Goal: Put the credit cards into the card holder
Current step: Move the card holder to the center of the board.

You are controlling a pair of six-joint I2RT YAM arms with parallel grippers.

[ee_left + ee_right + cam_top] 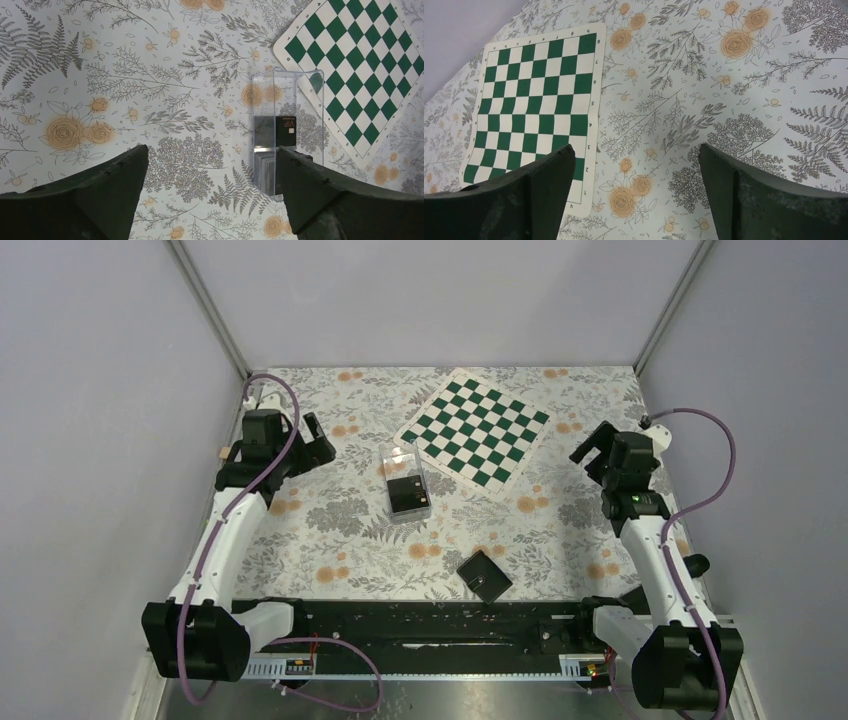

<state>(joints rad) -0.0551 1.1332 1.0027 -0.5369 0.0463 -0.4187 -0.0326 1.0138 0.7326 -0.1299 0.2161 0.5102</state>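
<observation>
Credit cards (pixel 407 494): dark stack in the near half of the clear plastic box (pixel 404 462), mid-table, not in the card holder (pixel 484 576).
Key relation: the box lies to the right of the left gripper (pixel 318 448) and near it. In the left wrist view it sits off the jaws' centre line, towards the right-hand finger.
Table (pixel 330 540): floral-print cover; all items below sit on it.
Left arm: extended along the left side, wrist raised above the cover, camera looking down. Jaws spread wide, nothing between them.
Right arm: extended along the right side, raised likewise. The right gripper (pixel 592 448) is also spread and empty. Its wrist view shows only the chess mat and bare cover, no cards.
Chess mat (pixel 476 430): green and white, far of centre, one corner just beside the box's far end.
Box axis: long axis runs roughly near-to-far, slightly skewed.
Cards, detail: appear to stand on edge, one face marked "VIP". Count cannot be told.
Card holder, position: small and black, turned diamond-wise near the front edge, well apart from the box. Open or closed: cannot tell.
Judgement: the left arm is the nearer to the cards. The pick likely calls for a shift rightward, then a descent over the stack — jaws set across the cards' thin dimension.
</observation>
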